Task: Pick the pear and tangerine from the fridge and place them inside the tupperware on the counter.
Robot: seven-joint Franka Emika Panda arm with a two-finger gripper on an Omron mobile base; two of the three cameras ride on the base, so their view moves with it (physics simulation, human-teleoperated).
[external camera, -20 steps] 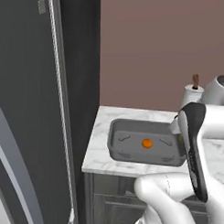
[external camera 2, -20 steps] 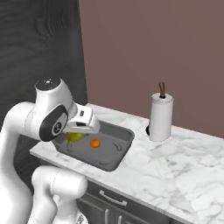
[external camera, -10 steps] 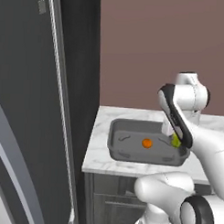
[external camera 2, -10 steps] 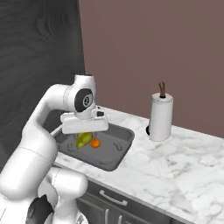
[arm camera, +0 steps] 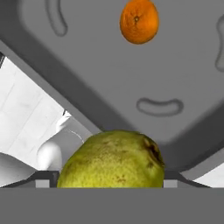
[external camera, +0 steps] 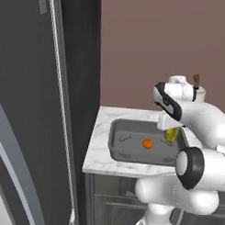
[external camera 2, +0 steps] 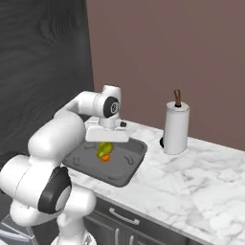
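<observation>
Above the shallow dark grey tupperware (external camera: pixel 131 154), the gripper (external camera 2: pixel 106 144) clasps the lumpy yellow-green pear (arm camera: pixel 111 159); round orange tangerine (external camera: pixel 147 143) already inside, release remains.

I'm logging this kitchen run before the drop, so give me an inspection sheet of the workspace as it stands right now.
Surface: white marble counter over dark cabinets.
Job's things: tupperware sits on the counter beside the fridge; tangerine lies inside it; pear hangs above the tray, not yet set down.
Clutter: paper towel roll stands upright on the counter, apart from the tray.
Grippers: gripper over the tray, jaws closed on the pear.
Cables: nothing seen.
Surroundings: brown wall behind the counter; fridge door dark grey with a long silvery handle.
</observation>
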